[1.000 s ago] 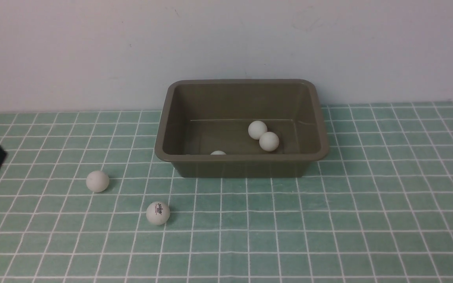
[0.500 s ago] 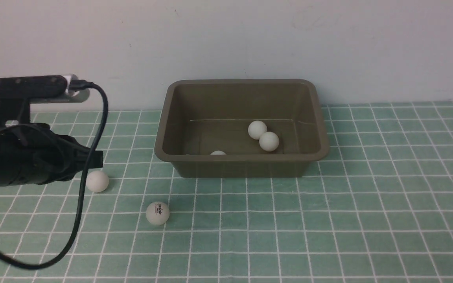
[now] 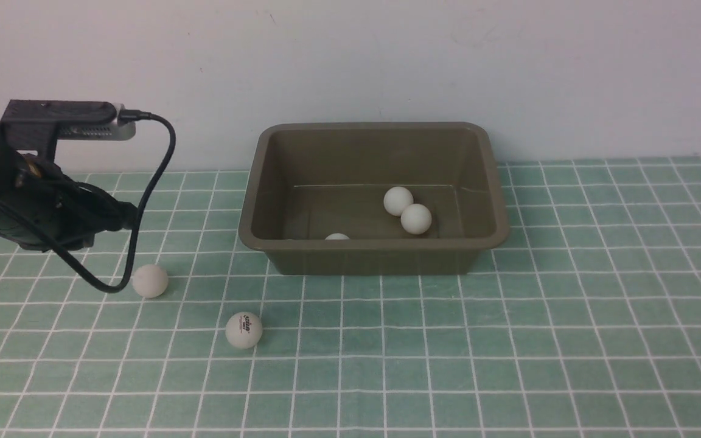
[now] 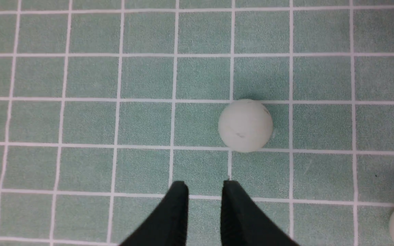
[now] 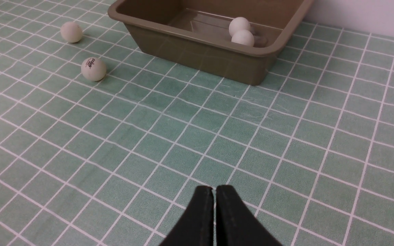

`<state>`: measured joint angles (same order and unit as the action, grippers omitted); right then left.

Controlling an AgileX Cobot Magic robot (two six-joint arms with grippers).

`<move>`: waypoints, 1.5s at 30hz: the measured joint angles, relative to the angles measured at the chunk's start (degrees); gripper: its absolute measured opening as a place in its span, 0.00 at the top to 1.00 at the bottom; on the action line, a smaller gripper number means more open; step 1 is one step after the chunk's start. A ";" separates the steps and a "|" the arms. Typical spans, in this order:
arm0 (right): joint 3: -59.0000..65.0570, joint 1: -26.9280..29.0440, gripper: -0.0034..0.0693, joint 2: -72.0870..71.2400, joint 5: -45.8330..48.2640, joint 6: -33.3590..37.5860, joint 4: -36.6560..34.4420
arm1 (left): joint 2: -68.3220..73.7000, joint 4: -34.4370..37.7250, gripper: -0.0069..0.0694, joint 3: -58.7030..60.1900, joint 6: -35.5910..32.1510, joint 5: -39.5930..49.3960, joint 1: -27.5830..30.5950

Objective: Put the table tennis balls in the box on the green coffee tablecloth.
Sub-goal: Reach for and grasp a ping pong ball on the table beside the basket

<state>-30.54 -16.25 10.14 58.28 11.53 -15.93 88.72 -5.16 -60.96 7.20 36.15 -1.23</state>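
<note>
Nearest, the right claw (image 5: 214,189) is clenched on nothing, well in front of the box (image 3: 375,255). On the green tablecloth (image 3: 569,316), a printed ball (image 3: 244,330) lies front-left of the box. A plain ball (image 3: 150,281) lies farther left of the box, with the left claw (image 4: 204,186) slightly parted and empty near it. Inside the box rest three balls (image 3: 416,219).

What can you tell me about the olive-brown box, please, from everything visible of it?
The box is a rectangular olive-brown tub, seemingly plastic, with rounded corners, a flared rim and sloping sides. It stands upright and open on the green checked tablecloth, close to the white wall. Inside lie a white ball touching a second ball, and a third ball half hidden behind the near rim.
</note>
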 joint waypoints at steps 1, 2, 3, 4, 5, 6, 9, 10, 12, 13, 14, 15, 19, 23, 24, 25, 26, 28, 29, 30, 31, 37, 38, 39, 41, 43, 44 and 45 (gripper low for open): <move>0.00 0.00 0.95 0.00 0.00 0.00 0.00 | 0.42 0.28 0.72 0.00 -0.22 0.07 0.00; 0.00 0.00 0.95 0.00 0.00 0.00 0.00 | 0.70 0.86 0.68 0.00 -0.42 0.07 0.00; 0.00 0.00 0.95 0.00 0.00 0.00 0.00 | 1.06 1.74 0.62 0.00 -0.64 0.26 0.00; 0.00 0.00 0.95 0.00 0.00 0.00 0.00 | 1.51 2.62 0.55 0.00 -0.96 0.37 0.00; 0.00 0.00 0.95 0.00 0.00 0.00 0.00 | 1.70 3.15 0.51 0.00 -1.01 0.37 0.00; 0.00 0.00 0.95 0.00 0.02 0.00 0.00 | 2.45 4.21 0.43 0.00 -1.02 0.29 0.00; 0.00 0.00 0.95 0.00 0.25 0.00 0.00 | 4.11 5.48 0.29 0.00 -1.25 -0.57 0.00; 0.00 0.00 0.95 0.00 0.35 0.00 0.00 | 5.23 6.10 0.23 -0.06 -1.61 -1.28 0.00; 0.00 0.00 0.95 0.00 0.73 0.00 0.00 | 7.14 6.37 0.17 -0.17 -2.24 -2.69 0.00; 0.00 0.00 0.95 0.00 0.85 0.00 0.00 | 7.89 6.44 0.15 -0.17 -2.54 -3.46 0.00; 0.00 0.00 0.95 0.00 0.85 0.00 0.00 | 8.76 6.54 0.14 -0.28 -2.79 -4.33 0.00; 0.00 0.00 0.95 0.00 0.91 0.00 0.00 | 9.41 6.54 0.13 -0.30 -3.01 -5.26 0.00; 0.00 0.00 0.95 0.00 1.02 0.00 -0.04 | 12.02 6.54 0.13 -1.16 -3.85 -7.71 0.00; 0.00 0.00 0.95 0.00 1.02 0.00 -0.12 | 15.08 6.54 0.13 -3.75 -4.13 -8.04 0.00; 0.00 0.00 0.95 0.00 1.02 0.00 -0.18 | 15.93 6.54 0.13 -4.34 -4.20 -8.04 0.00; 0.00 0.00 0.95 0.00 1.02 0.00 -0.23 | 16.78 6.60 0.13 -5.24 -4.26 -7.99 0.00; 0.00 0.00 0.95 0.00 1.02 0.00 -0.29 | 17.66 6.66 0.13 -5.87 -4.30 -7.79 0.00; 0.00 0.00 0.95 0.00 1.02 0.00 -0.66 | 19.71 6.72 0.13 -7.94 -4.30 -6.57 0.00; 0.00 0.00 0.95 0.00 1.02 0.00 -0.82 | 20.26 6.79 0.13 -8.56 -4.30 -6.06 0.00; 0.00 0.00 0.95 0.00 1.02 0.00 -1.03 | 21.02 6.78 0.13 -9.03 -4.32 -5.77 0.00; 0.00 0.00 0.95 0.00 1.02 0.00 -1.09 | 21.82 6.85 0.13 -9.63 -4.37 -5.11 0.00; 0.00 0.00 0.95 0.00 1.02 0.00 -1.49 | 24.48 8.73 0.19 -10.06 -4.46 -4.37 0.00; 0.00 0.00 0.95 0.00 1.02 0.00 -1.77 | 24.80 9.24 0.22 -10.06 -4.51 -4.37 0.00; 0.00 0.00 0.95 0.00 1.02 0.00 -2.05 | 24.96 9.90 0.26 -10.06 -4.51 -4.20 0.00; 0.00 0.00 0.95 0.00 1.02 0.00 -2.32 | 25.10 10.58 0.33 -10.06 -5.06 -3.88 0.00; 0.00 0.00 0.95 0.00 1.02 0.00 -2.32 | 25.10 10.71 0.41 -10.06 -5.92 -3.36 0.00; 0.00 0.00 0.95 0.00 1.02 0.00 -2.38 | 25.10 10.76 0.45 -10.06 -6.42 -3.19 0.00; 0.00 0.00 0.95 0.00 1.02 0.00 -2.38 | 24.92 10.71 0.45 -10.19 -6.81 -2.47 0.00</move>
<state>-30.54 -16.25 10.14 59.30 11.53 -18.31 113.64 5.56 -71.15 0.39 33.68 -1.23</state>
